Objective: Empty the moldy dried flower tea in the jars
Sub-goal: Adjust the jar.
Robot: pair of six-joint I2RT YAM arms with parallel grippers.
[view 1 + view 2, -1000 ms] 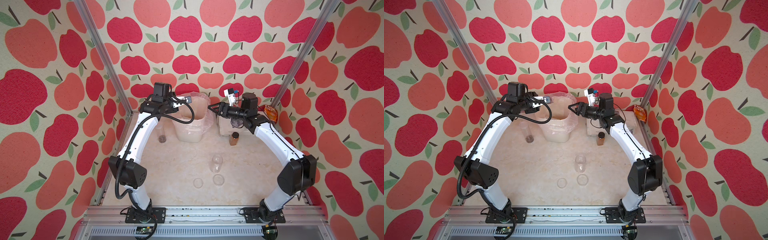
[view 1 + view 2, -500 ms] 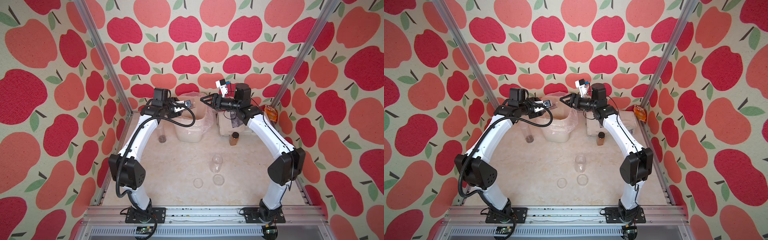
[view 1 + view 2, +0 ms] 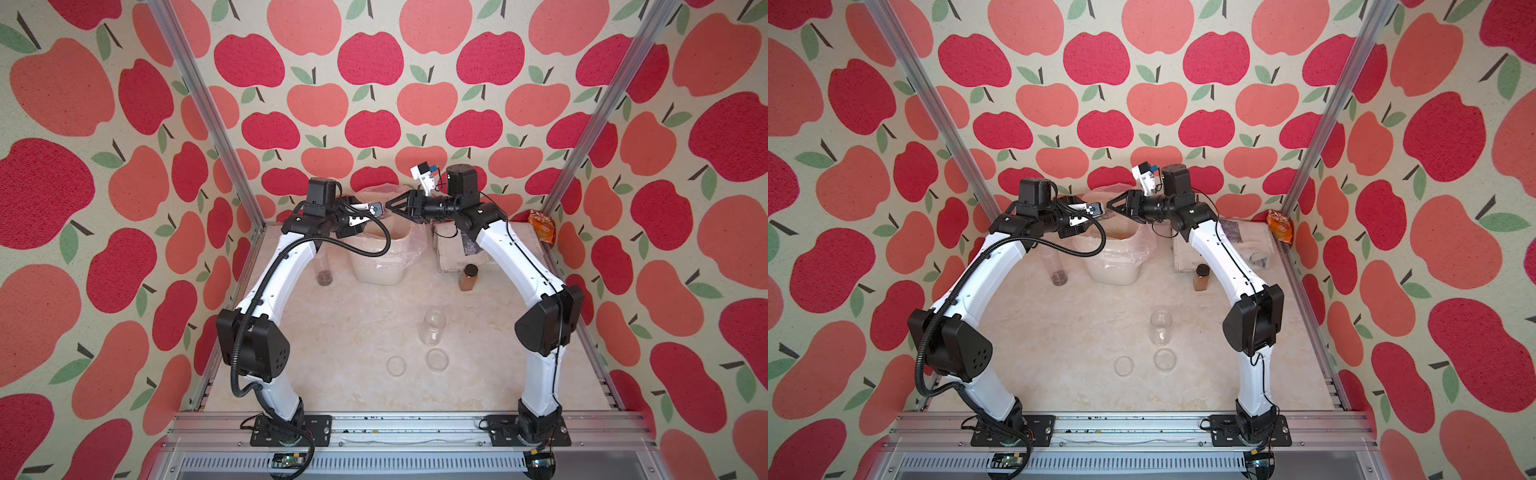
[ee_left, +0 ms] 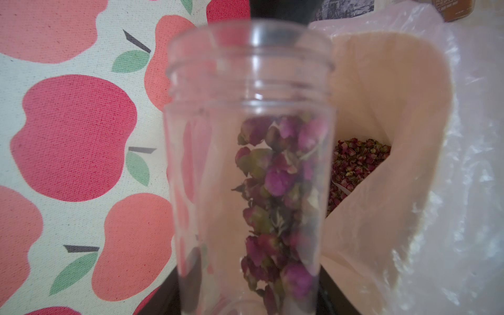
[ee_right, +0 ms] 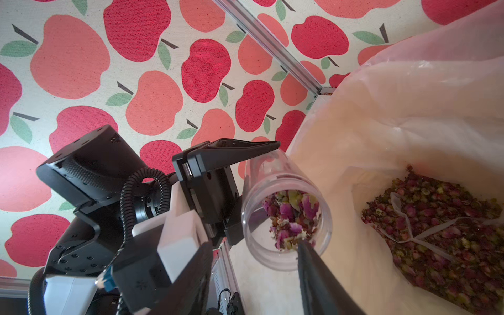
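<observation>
Left gripper [image 5: 255, 191] clenched round jar [image 5: 283, 174], holds it tipped, mouth beyond fingertips above lined bin [image 5: 341, 131], so dried flower tea [image 5: 290, 215] clumped near mouth can drop. Right gripper [image 3: 390, 204] fingertip [image 5: 303, 247] at jar mouth, probably to rake clump out. Its jaws are apart; whether they are moving: cannot tell.

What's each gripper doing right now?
Left gripper: closed on a clear jar of dried flower tea, tipped over the bin.
Right gripper: open, whether moving cannot be told; one finger sits at the jar's mouth.
</observation>
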